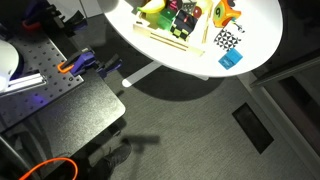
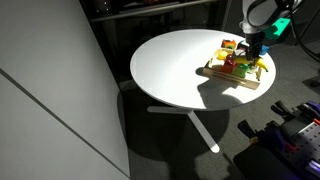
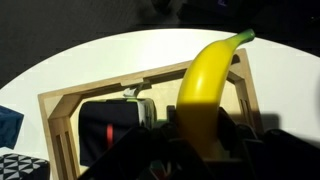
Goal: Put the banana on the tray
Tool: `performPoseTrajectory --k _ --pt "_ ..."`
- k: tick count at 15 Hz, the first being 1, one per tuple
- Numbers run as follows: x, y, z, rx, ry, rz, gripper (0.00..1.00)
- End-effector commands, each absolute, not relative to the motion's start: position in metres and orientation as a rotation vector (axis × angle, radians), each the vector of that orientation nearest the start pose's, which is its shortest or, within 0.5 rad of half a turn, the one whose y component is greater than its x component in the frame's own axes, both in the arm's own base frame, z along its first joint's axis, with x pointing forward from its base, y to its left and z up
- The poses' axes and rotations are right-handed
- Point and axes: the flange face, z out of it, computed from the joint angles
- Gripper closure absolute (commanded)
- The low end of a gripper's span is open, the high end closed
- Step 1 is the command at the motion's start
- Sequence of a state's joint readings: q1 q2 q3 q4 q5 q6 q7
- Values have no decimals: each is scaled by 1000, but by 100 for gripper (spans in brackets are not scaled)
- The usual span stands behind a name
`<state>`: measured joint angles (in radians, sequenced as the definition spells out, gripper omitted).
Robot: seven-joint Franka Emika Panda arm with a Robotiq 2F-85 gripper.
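Banana [image 3: 210,90] fills the middle of the wrist view, its lower end pinched in the claw [image 3: 200,135] and its green-tipped upper end reaching past the far rim of the tray [image 3: 100,92]. The claw is a dark, shadowed mass along the bottom edge, so its fingers are hard to make out, but they seem pressed against both sides of the fruit. Whether the banana touches the tray cannot be told. A dark toy [image 3: 110,125] sits inside the tray, partly hidden by the claw. A blue block [image 3: 6,125] and a checkered square [image 3: 20,166] are cut off at the left edge. In an exterior view the arm [image 2: 262,14] hangs over the tray at the far side of the white tabletop [image 2: 170,70], where the toys blur together.
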<state>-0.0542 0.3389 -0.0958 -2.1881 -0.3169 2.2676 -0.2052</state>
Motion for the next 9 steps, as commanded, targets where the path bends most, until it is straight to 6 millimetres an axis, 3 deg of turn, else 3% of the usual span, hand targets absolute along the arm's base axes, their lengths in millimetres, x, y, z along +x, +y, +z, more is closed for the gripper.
performPoseTrajectory --k 1,3,4,5,9 --pt "531 -100 208 -3280 -500 522 84" --pt "531 -103 205 -3280 -495 533 84" --pt "531 -103 204 -3280 -488 536 34" --pt "531 -104 203 -3279 -485 540 33" --pt "531 -104 204 -3281 -478 540 2"
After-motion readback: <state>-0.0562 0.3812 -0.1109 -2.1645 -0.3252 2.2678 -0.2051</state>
